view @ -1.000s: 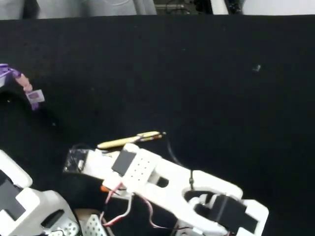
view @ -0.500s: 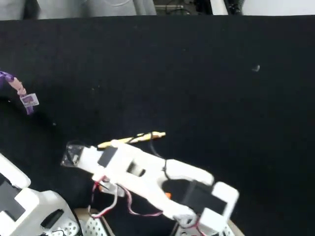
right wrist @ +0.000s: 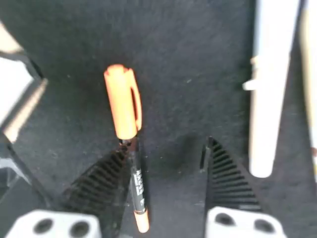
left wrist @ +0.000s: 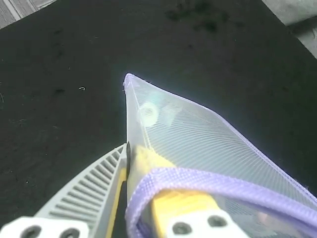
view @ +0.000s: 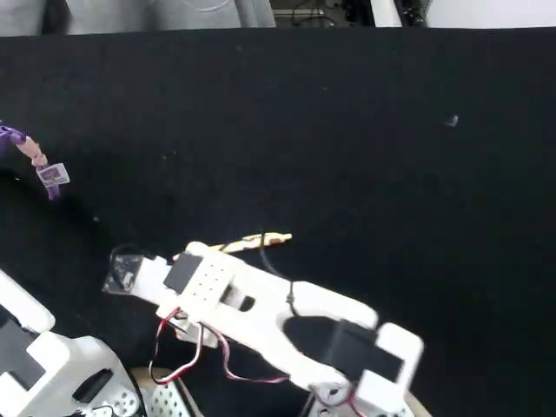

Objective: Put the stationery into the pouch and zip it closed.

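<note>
Orange-capped pen [right wrist: 128, 114] pts cap-first away from R gripper [right wrist: 166, 147].

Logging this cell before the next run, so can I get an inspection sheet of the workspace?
Surface: black cloth.
Job's things: pouch, clear with purple trim; orange-capped marker; white pen; yellow pen.
Clutter: small pale speck.
Grippers: left gripper shut on pouch; right gripper open, marker against one finger.
Cables: red and white wires on the right arm.
Surroundings: grey shapes beyond the far edge, unclear.
</note>
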